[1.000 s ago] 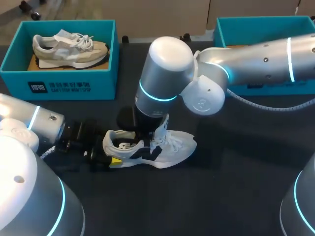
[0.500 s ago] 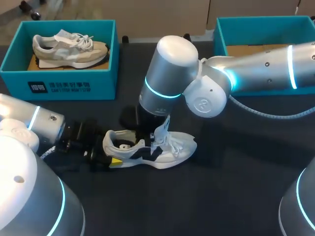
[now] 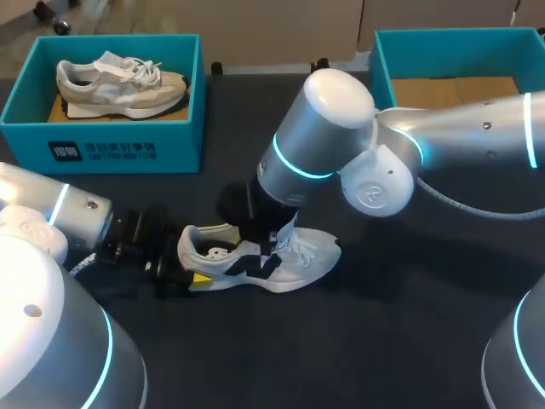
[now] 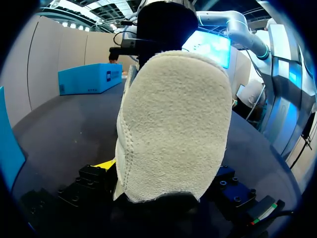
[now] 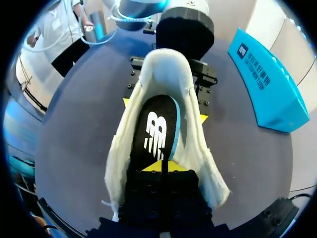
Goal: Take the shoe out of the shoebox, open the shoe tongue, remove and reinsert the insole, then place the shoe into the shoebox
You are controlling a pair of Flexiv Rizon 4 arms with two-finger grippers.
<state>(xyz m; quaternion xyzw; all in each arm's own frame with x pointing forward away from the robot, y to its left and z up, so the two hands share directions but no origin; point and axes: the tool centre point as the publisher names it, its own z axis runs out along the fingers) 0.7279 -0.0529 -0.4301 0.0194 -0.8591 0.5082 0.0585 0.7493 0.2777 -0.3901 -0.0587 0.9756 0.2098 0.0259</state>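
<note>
the white shoe (image 3: 255, 256) sits upright on the bench (image 3: 383, 341), heel clamped between the left tool's (image 3: 192, 266) fingers, while the right tool (image 5: 161, 167) is down in its opening just ahead, tips pinched narrow against the black insole (image 5: 156, 129)

Fuzzy suede-like shoe (image 4: 173, 124), matt dark table (image 3: 409, 341)

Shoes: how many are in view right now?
2. A beige shoe lies in the left shoebox; a white shoe stands on the table under the right arm. That arm hides part of the right shoebox, so another could be inside.
</note>
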